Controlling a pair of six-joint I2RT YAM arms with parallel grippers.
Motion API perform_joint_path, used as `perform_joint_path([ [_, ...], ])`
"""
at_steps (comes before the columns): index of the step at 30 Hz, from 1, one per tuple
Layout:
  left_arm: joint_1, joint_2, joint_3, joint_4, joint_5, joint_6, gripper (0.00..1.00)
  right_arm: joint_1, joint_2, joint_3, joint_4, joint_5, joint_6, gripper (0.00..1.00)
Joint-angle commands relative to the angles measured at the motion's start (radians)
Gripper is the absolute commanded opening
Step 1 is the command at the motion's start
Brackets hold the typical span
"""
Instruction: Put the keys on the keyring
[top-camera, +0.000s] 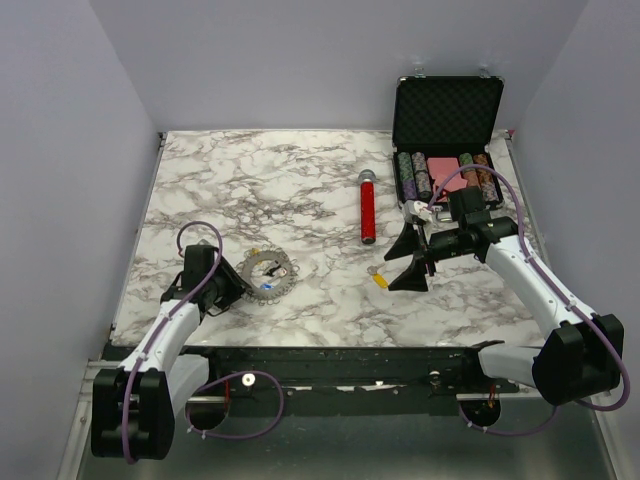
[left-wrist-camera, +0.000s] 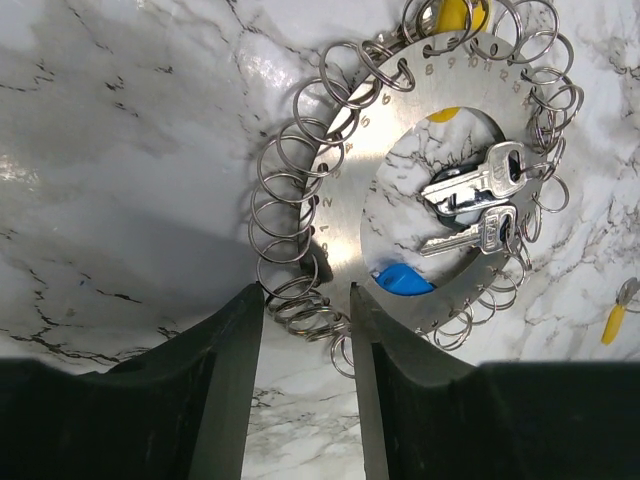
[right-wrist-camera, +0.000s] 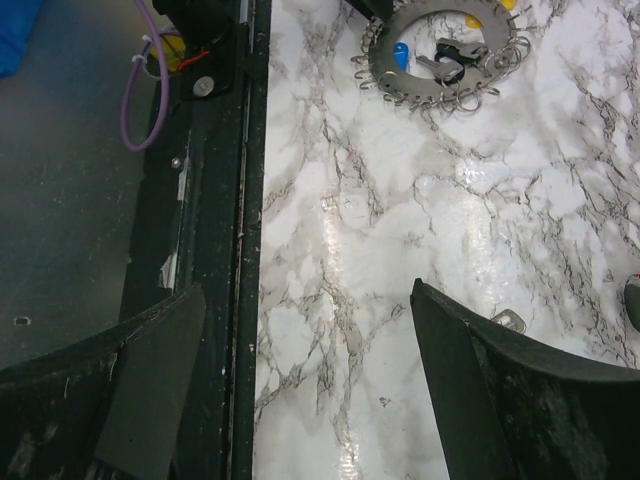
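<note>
The keyring (top-camera: 268, 273) lies flat at the front left of the marble table. In the left wrist view it is a numbered metal disc (left-wrist-camera: 350, 190) rimmed with wire loops. Two silver keys (left-wrist-camera: 480, 180) lie in its open centre, with a blue key head (left-wrist-camera: 403, 281) and a yellow one (left-wrist-camera: 455, 12) at its edge. My left gripper (top-camera: 235, 290) is at the ring's near-left rim, its jaws (left-wrist-camera: 307, 300) part open around bunched loops. A loose yellow-headed key (top-camera: 380, 279) lies on the table, also seen in the left wrist view (left-wrist-camera: 612, 322). My right gripper (top-camera: 410, 260) is wide open and empty (right-wrist-camera: 310, 300), just right of that key.
A red cylinder with a silver cap (top-camera: 368, 208) lies mid-table. An open black case of poker chips (top-camera: 447, 140) stands at the back right. The table's black front rail (right-wrist-camera: 225, 250) runs along the near edge. White walls enclose the table.
</note>
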Motion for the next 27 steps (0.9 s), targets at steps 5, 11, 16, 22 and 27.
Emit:
perform_joint_path([
  [5,0.003,-0.033,-0.015,-0.034,0.064,-0.021,0.45,-0.002,0.006,0.013,-0.014,-0.025,-0.017,0.92],
  [11,0.002,-0.043,-0.014,-0.04,0.078,-0.024,0.42,-0.002,0.006,0.012,-0.012,-0.024,-0.019,0.92],
  [16,0.0,-0.027,-0.014,-0.038,0.087,-0.026,0.41,-0.002,0.004,0.012,-0.012,-0.025,-0.019,0.92],
  [22,-0.01,-0.007,-0.003,-0.057,0.046,-0.02,0.38,-0.002,0.006,0.013,-0.015,-0.027,-0.023,0.92],
  [27,-0.013,-0.027,0.006,-0.069,0.008,-0.012,0.36,-0.002,0.007,0.012,-0.015,-0.027,-0.022,0.92],
])
